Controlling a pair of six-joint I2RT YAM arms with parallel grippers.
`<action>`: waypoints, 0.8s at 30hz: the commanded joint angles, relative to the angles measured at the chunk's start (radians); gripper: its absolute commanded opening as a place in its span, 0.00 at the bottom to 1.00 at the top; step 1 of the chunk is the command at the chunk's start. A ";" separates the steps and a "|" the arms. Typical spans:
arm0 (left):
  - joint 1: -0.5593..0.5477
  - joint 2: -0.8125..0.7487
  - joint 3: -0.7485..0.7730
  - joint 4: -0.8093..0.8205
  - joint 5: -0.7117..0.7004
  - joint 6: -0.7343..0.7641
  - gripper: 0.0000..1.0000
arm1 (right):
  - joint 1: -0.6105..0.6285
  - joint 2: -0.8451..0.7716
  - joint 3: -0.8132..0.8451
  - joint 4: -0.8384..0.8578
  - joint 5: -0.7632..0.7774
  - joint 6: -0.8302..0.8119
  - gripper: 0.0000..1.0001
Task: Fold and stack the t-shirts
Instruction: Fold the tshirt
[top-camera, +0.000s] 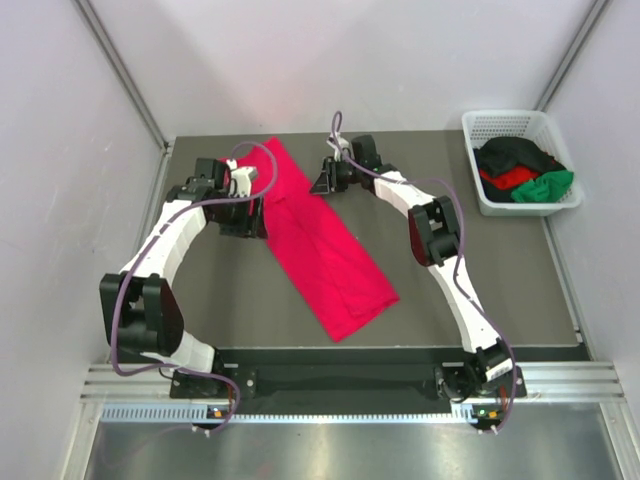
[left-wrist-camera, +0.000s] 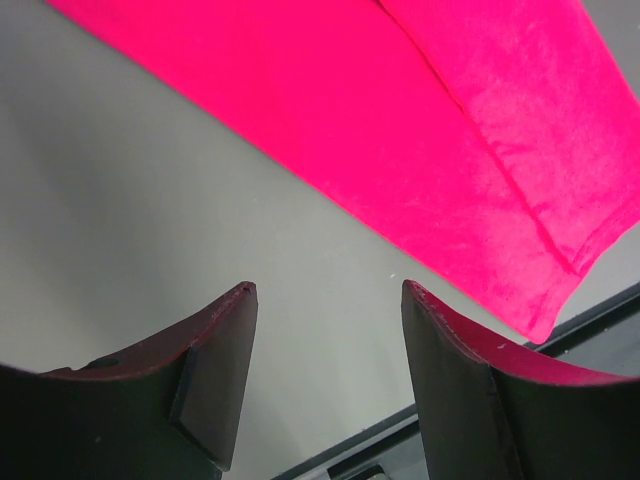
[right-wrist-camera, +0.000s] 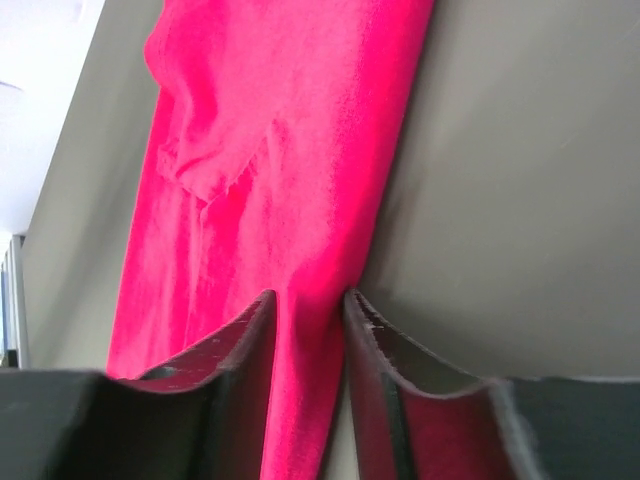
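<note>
The crimson-pink t-shirt (top-camera: 322, 240) lies on the grey table, folded into a long strip running from back left to front right. My left gripper (top-camera: 250, 220) is at the strip's left edge; in its wrist view it (left-wrist-camera: 328, 290) is open and empty over bare table, with the shirt (left-wrist-camera: 400, 130) just beyond the fingertips. My right gripper (top-camera: 322, 181) is at the strip's right edge near the far end. In its wrist view it (right-wrist-camera: 308, 296) is closed to a narrow gap with the shirt's edge (right-wrist-camera: 290, 180) between the fingers.
A white mesh basket (top-camera: 505, 118) stands at the back right and holds a black shirt (top-camera: 515, 155), a red one (top-camera: 510, 178) and a green one (top-camera: 548, 186). White walls enclose the table on three sides. The black base rail (top-camera: 330, 365) runs along the near edge.
</note>
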 joint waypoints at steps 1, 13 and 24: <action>0.009 -0.001 0.044 0.017 -0.015 0.018 0.64 | 0.011 0.016 0.018 0.045 -0.023 0.033 0.31; 0.011 0.014 0.052 0.020 -0.033 0.028 0.64 | -0.045 -0.088 -0.200 0.140 -0.045 0.189 0.00; 0.011 0.019 0.051 0.046 -0.038 0.031 0.64 | -0.160 -0.204 -0.442 0.217 -0.065 0.265 0.00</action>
